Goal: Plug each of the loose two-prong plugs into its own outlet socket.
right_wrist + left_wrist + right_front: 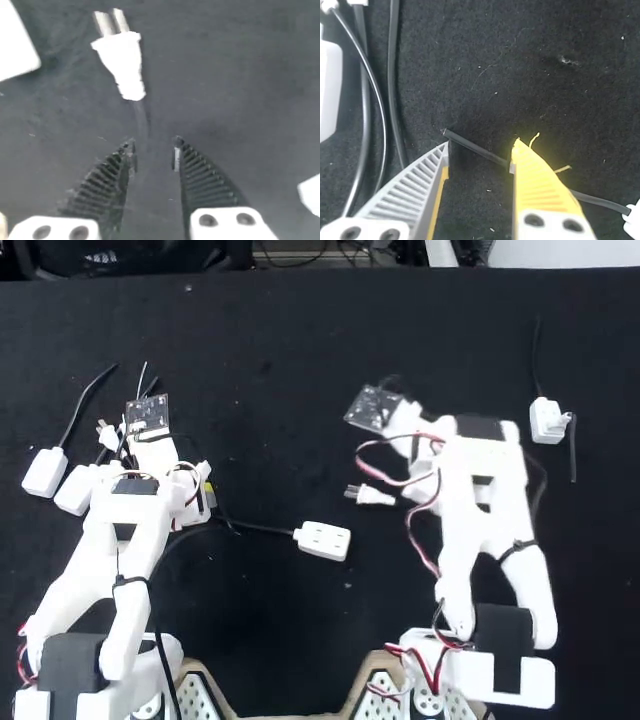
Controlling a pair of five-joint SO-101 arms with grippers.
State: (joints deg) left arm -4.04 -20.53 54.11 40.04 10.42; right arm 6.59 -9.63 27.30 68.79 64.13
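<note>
While lying flat on black fabric surface point(300, 340), white two-prong plug point(120, 55) sits just ahead of right jaws; jaws narrowly parted, empty, astride its dark cord point(141, 116); nearby, white rectangular outlet socket block point(323, 540); left jaws parted, straddling thin black cable point(475, 153), not clamped.

high: overhead, far, whole table point(300, 320) | wrists: close, facing down | right wrist and high share plug point(122, 55)

A white two-prong plug point(370, 496) lies flat on the black bench point(300, 340), right of centre, prongs pointing left. A white rectangular outlet socket point(322, 540) on a black cord point(260, 529) lies near the centre. Another white socket block point(546, 420) sits far right.
</note>
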